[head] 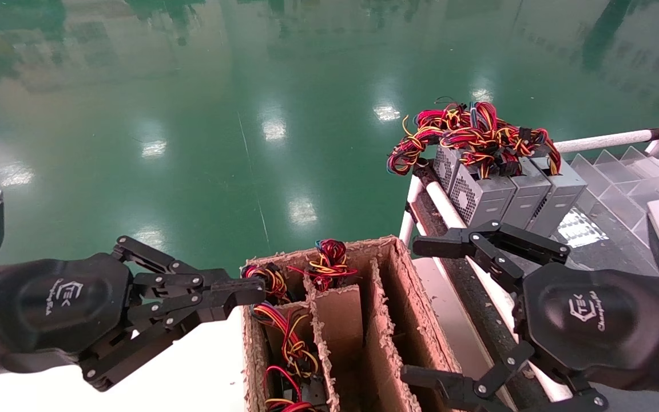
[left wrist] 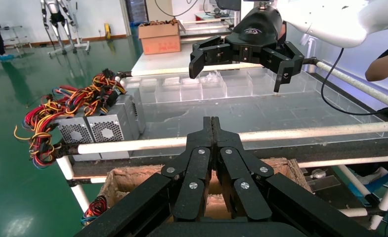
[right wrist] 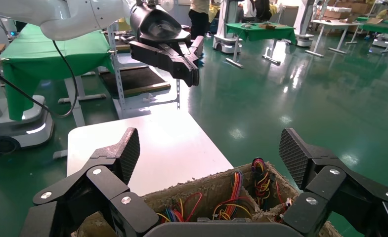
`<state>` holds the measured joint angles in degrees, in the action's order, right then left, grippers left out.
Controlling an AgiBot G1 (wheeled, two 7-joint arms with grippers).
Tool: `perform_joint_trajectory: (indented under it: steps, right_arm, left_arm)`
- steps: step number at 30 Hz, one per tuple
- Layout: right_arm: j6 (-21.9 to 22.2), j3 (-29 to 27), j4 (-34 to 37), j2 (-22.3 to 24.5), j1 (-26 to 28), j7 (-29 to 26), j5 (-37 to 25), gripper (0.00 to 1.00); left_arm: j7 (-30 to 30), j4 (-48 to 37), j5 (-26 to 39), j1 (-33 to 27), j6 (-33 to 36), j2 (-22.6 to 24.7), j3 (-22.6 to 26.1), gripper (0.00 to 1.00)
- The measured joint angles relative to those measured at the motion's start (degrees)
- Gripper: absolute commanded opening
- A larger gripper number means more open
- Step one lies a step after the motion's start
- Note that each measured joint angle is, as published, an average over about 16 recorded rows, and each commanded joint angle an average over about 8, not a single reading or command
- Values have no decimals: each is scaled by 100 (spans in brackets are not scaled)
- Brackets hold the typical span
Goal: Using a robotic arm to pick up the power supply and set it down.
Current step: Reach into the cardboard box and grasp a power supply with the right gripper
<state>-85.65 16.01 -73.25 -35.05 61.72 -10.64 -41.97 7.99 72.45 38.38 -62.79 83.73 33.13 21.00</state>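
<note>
Three grey power supplies (head: pixel 481 197) stand side by side on a rack at the right, their red, yellow and black wires (head: pixel 467 134) piled on top; the left wrist view shows their vent faces (left wrist: pixel 100 131). More such wires (head: pixel 329 263) stick out of a brown cardboard divider box (head: pixel 386 320) at the bottom centre. My right gripper (head: pixel 428 312) hangs open over the box's right side with nothing between its fingers, and the right wrist view (right wrist: pixel 210 148) looks down into the compartments. My left gripper (head: pixel 252 293) is shut and empty at the box's left rim, as its own view (left wrist: pixel 211 123) confirms.
A white table (head: pixel 192 372) lies left of the box. The rack has white tube rails (head: pixel 598 140) and clear plastic dividers (head: pixel 621 171) behind the supplies. Green floor (head: pixel 221 114) stretches beyond. Another cardboard box (left wrist: pixel 159 37) sits far off.
</note>
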Motion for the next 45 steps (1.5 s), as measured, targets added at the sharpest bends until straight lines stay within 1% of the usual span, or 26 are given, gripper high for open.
perform_joint_trajectory:
  steps: [3,4,14,22,31,38,44,45]
  right_arm:
    - [0,0,0,0,0,0,0,100]
    - [0,0,0,0,0,0,0,100]
    - [21,13,5,-2,-1,-8,-31,100]
    - [98,137,60,-33,60,-93,-282,100]
    - [67,604,138,-293,284,-327,-994,100]
    - [52,1056,121,-692,419,-441,-1641,100]
    - [200,1348,29,-1057,417,-414,-2117,100]
    - [238,1385,5,-1110,406,-399,-2188,94]
  left_arm:
    - [0,0,0,0,0,0,0,98]
    - [0,0,0,0,0,0,0,100]
    - [0,0,0,0,0,0,0,100]
    - [0,-1,0,0,0,0,0,100]
    - [-1,-1,0,-1,1,0,1,100]
    - [-1,-1,0,-1,1,0,1,100]
    - [-1,-1,-1,-1,1,0,2,100]
    - [-1,-1,-1,-1,1,0,2,100]
